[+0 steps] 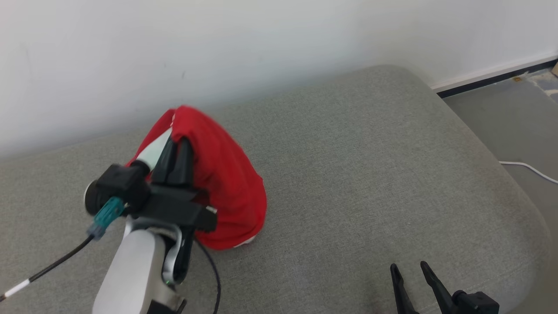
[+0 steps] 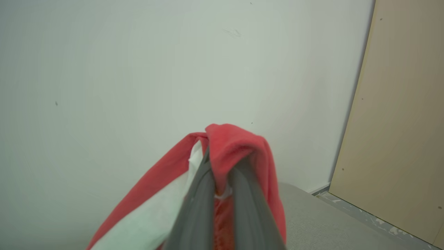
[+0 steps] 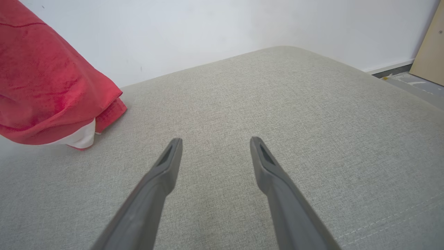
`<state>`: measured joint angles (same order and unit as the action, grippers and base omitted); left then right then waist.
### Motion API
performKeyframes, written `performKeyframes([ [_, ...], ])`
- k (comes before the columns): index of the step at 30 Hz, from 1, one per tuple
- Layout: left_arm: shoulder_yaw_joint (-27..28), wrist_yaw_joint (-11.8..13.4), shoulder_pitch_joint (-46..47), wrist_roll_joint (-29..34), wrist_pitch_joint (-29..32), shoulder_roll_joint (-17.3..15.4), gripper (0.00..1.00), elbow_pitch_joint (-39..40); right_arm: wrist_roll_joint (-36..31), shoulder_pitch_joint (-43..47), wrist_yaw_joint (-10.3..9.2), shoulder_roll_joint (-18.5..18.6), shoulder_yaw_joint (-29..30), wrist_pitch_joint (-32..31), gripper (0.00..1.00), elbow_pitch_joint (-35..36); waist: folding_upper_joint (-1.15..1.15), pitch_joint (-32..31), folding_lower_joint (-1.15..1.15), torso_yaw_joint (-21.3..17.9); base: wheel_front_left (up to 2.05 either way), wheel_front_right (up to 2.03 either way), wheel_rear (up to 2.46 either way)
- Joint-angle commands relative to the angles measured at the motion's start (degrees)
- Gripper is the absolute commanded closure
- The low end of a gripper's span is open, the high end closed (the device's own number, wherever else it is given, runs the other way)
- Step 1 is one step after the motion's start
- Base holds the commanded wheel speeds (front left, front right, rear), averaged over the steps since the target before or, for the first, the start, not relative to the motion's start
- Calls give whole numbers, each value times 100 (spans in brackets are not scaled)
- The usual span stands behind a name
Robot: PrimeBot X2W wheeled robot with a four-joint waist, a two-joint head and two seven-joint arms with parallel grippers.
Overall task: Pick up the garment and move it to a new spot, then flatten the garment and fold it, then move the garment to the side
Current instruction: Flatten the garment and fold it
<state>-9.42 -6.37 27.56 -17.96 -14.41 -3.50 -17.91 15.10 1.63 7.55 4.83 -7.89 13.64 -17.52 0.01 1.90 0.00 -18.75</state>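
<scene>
The garment [image 1: 226,183] is red with a white lining and hangs in a cone from my left gripper [image 1: 178,141], which is shut on its top fold. Its lower hem brushes the grey cushion [image 1: 370,174]. In the left wrist view the red cloth [image 2: 236,146] drapes over my two closed fingers, with white fabric falling to the left. My right gripper [image 1: 409,270] rests low at the front right, open and empty. The right wrist view has its fingers [image 3: 166,170] spread over bare cushion, the hanging garment [image 3: 45,90] at far left.
A white wall runs behind the cushion [image 3: 277,104]. Grey floor with a white cable [image 1: 529,169] lies past the cushion's right edge. A tan board [image 2: 402,121] leans against the wall at right. A black cable trails from my left wrist.
</scene>
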Motion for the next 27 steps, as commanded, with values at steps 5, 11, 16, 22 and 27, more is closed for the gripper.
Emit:
performKeyframes([
  [5,-452,-71,594,-181,119,42,100,153,74,-44,-12,-28,-56,23,0,-31,-1,-35,0,-48,0,0,0],
  [11,-826,-76,957,-1089,45,60,100,457,108,-49,-12,-51,-86,52,0,-67,-1,-8,0,-141,0,0,0],
  [16,-951,241,628,-1213,13,33,100,74,116,-63,-13,-63,-54,72,0,-62,-1,73,0,-135,0,0,0],
  [22,-675,550,115,-1275,-15,-236,100,-880,111,-50,-13,-62,-87,90,0,-66,-1,163,0,-22,0,0,0],
  [27,-419,679,-17,-1348,-48,-400,100,-1656,104,-72,-13,-36,-128,75,0,-56,-1,190,0,88,0,0,0],
])
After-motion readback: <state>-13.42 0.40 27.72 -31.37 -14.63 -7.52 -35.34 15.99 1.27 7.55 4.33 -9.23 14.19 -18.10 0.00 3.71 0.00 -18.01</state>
